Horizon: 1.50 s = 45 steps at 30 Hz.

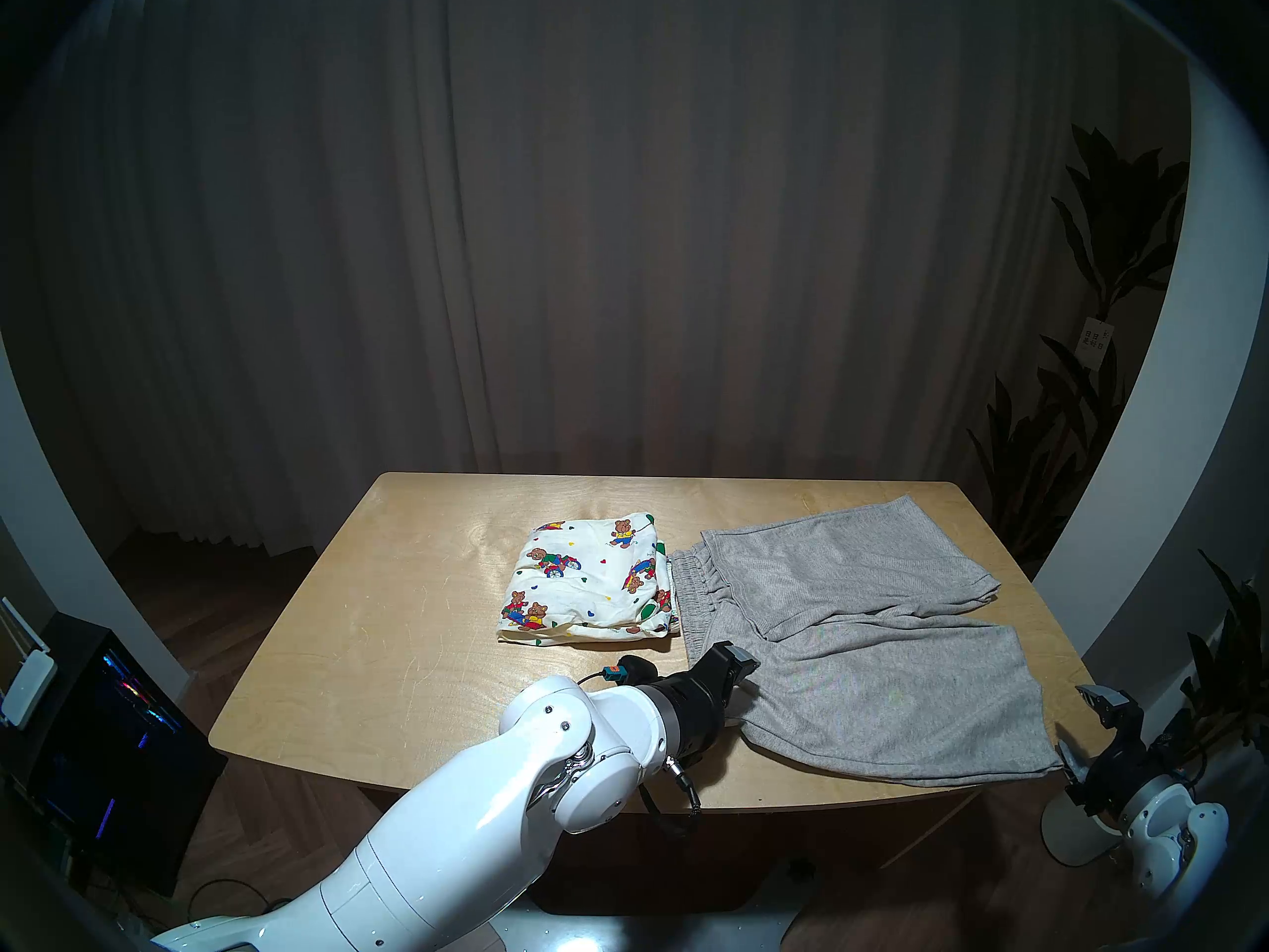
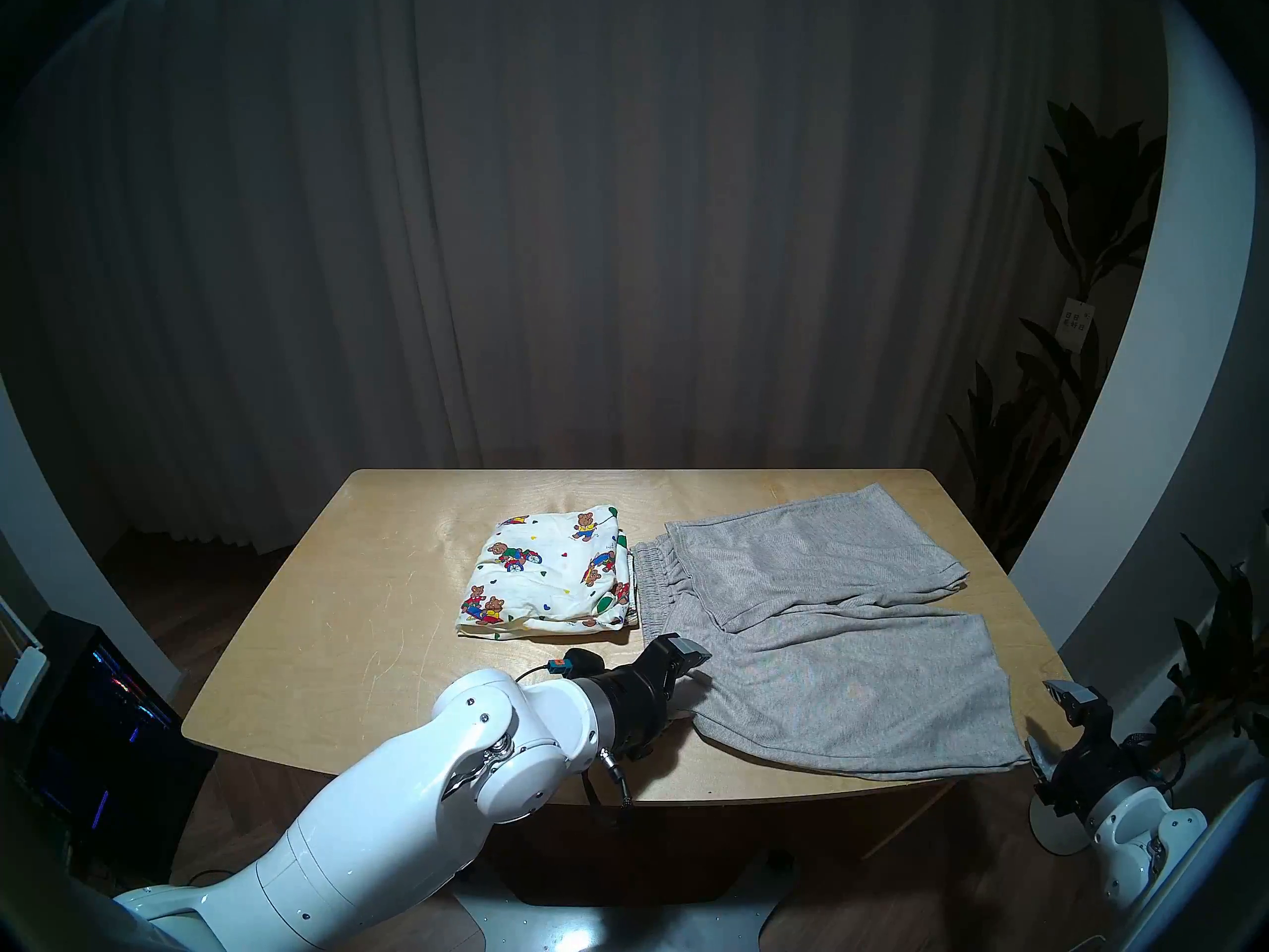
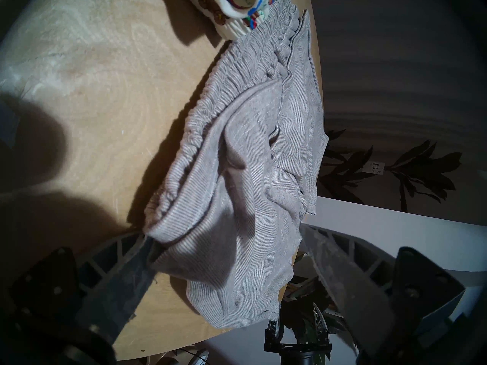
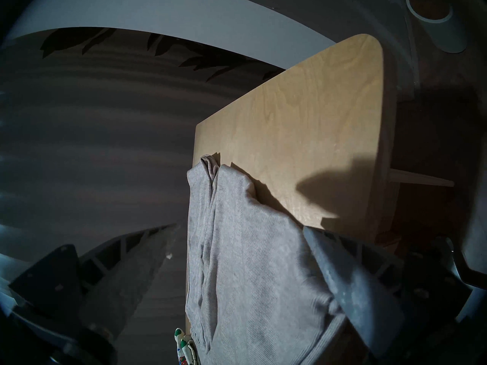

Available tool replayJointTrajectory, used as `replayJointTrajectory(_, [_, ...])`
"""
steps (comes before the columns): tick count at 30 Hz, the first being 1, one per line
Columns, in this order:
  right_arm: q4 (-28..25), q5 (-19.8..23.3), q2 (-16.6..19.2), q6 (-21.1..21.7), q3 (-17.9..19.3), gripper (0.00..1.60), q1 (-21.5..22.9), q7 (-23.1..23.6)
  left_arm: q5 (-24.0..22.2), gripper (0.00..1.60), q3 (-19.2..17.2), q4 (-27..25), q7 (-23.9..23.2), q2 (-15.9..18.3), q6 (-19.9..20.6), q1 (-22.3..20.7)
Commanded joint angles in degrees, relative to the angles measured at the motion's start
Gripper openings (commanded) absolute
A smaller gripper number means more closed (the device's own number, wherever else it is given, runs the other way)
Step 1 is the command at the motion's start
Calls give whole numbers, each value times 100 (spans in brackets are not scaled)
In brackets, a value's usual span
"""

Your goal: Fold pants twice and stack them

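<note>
The cream teddy-bear shorts (image 1: 584,580) lie folded in a thick packet at the middle of the wooden table (image 1: 384,621). The grey shorts (image 1: 858,641) are spread flat to their right, waistband against the packet, with the near leg reaching the table's front right edge. My left gripper (image 1: 745,683) is open and straddles the near waistband corner; in the left wrist view the grey cloth (image 3: 250,185) sits between its spread fingers (image 3: 342,264). My right gripper (image 1: 1078,724) is open just off the table's right edge, at the near leg's hem corner (image 4: 237,264).
A dark curtain hangs behind the table. Leafy plants (image 1: 1099,312) stand at the right, close to my right arm. A computer tower with coloured lights (image 1: 103,724) sits on the floor at the left. A white round base (image 1: 1071,827) stands below my right gripper.
</note>
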Motion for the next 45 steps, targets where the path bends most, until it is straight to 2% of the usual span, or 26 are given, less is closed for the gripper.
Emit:
replayJointTrajectory(1, [-34, -65, 45, 50, 48, 160, -43, 92, -23, 160, 9, -40, -37, -101, 78, -147])
replayJointTrajectory(14, [303, -255, 258, 261, -203, 160, 150, 129, -14, 160, 42, -16, -61, -117, 125, -134])
replayJointTrajectory(31, [-123, -171, 245, 664, -307, 160, -293, -179, -65, 160, 76, -10, -210, -70, 388, -121])
replayJointTrajectory(45, [-235, -169, 238, 585, -341, 160, -309, -412, -96, 160, 26, -52, -353, 50, 524, -65])
